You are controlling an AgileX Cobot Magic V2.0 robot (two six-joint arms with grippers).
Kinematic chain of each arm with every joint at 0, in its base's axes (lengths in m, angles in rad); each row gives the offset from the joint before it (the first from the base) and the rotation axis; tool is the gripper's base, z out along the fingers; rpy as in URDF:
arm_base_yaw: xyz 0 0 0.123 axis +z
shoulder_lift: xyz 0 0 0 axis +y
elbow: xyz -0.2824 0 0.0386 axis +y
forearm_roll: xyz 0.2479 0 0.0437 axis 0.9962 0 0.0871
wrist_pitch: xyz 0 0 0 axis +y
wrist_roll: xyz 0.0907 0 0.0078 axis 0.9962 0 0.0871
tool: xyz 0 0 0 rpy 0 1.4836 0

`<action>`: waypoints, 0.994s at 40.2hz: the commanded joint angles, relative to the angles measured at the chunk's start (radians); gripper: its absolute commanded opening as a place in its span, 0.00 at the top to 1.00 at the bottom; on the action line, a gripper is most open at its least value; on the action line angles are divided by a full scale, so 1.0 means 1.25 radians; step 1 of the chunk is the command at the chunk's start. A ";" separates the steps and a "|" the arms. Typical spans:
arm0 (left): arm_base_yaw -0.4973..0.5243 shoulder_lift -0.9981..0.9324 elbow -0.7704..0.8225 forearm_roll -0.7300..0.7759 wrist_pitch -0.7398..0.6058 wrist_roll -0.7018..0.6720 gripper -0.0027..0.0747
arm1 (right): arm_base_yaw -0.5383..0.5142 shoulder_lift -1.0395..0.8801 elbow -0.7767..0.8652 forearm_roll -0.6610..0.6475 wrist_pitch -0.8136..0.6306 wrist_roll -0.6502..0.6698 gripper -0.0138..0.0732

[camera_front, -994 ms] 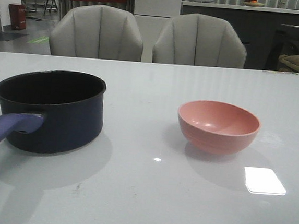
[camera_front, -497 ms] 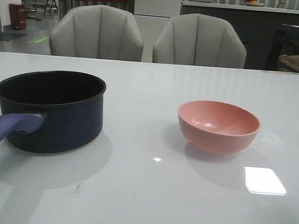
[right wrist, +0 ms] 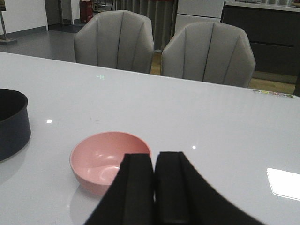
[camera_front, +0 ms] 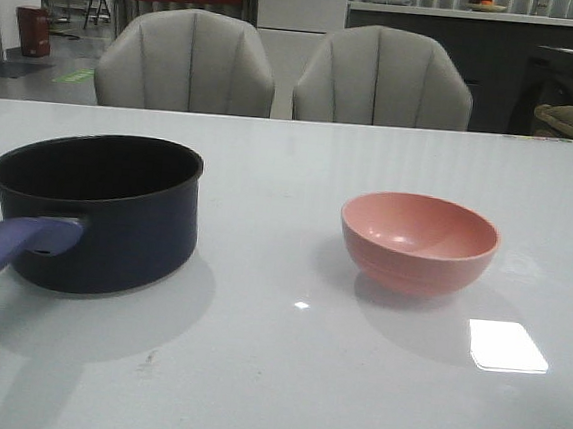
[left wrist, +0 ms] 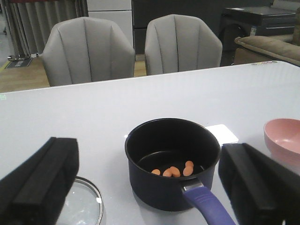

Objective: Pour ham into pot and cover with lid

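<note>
- Navy pot (left wrist: pixel 172 161): seen directly ahead of the left gripper (left wrist: pixel 150 185), between its widely parted fingers (left wrist: pixel 40 180); the purple handle (left wrist: pixel 206 208) points back toward the gripper.
- Ham (left wrist: pixel 173 171): several orange-pink chunks lie on the pot floor; pouring is judged complete.
- Pink bowl (right wrist: pixel 110 159): seen empty, upright, just ahead of the right gripper (right wrist: pixel 154 187), whose fingers are pressed together with nothing held.
- Lid (left wrist: pixel 82 206): only its glass and silver rim are seen, flat on the table (camera_front: pixel 352 381) beside the pot, just past the left gripper's finger; the knob is not visible.
- Risk: the smooth rim could slip from a poor grasp, and an off-centre lowering could leave the lid tilted or nudge the pot.
</note>
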 commanded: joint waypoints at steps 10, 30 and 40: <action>0.050 0.204 -0.159 0.003 0.001 -0.068 0.14 | 0.000 0.004 -0.022 0.000 -0.064 -0.007 0.67; 0.261 0.595 -0.334 -0.067 0.145 -0.107 0.14 | 0.000 0.004 -0.022 0.000 -0.064 -0.007 0.67; 0.282 0.791 -0.408 -0.027 0.195 -0.104 0.14 | 0.000 0.004 -0.022 0.000 -0.064 -0.007 0.67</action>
